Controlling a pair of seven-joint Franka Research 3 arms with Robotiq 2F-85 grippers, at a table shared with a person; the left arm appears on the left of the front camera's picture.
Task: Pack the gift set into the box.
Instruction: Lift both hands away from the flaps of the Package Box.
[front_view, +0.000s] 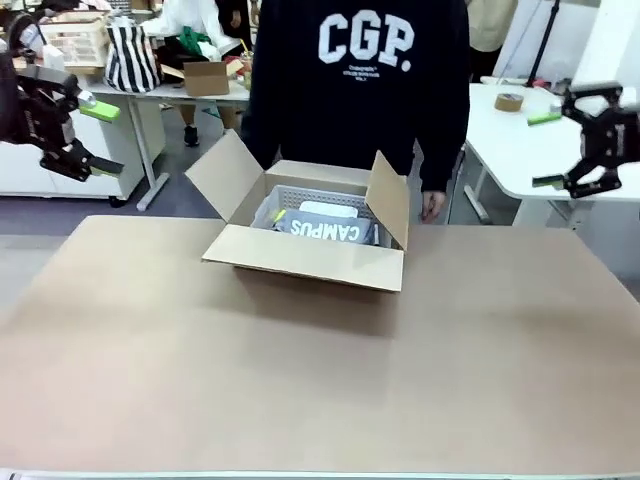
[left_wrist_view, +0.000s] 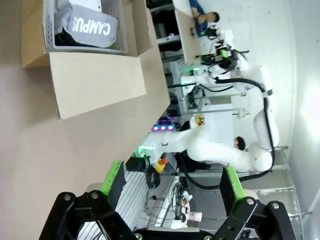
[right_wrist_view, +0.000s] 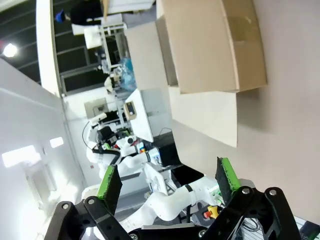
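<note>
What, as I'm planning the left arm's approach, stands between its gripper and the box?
Nothing visible: the left gripper hangs open at the left; only bare table lies between it and the box.

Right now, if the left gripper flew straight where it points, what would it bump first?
Probably not the box; that sits off to one side. The left gripper aims across toward the white right arm, though depth is unclear.

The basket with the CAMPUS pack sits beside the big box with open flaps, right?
No. The basket with the CAMPUS pack sits inside the box, not beside it, as the front view shows. The flaps are open.
</note>
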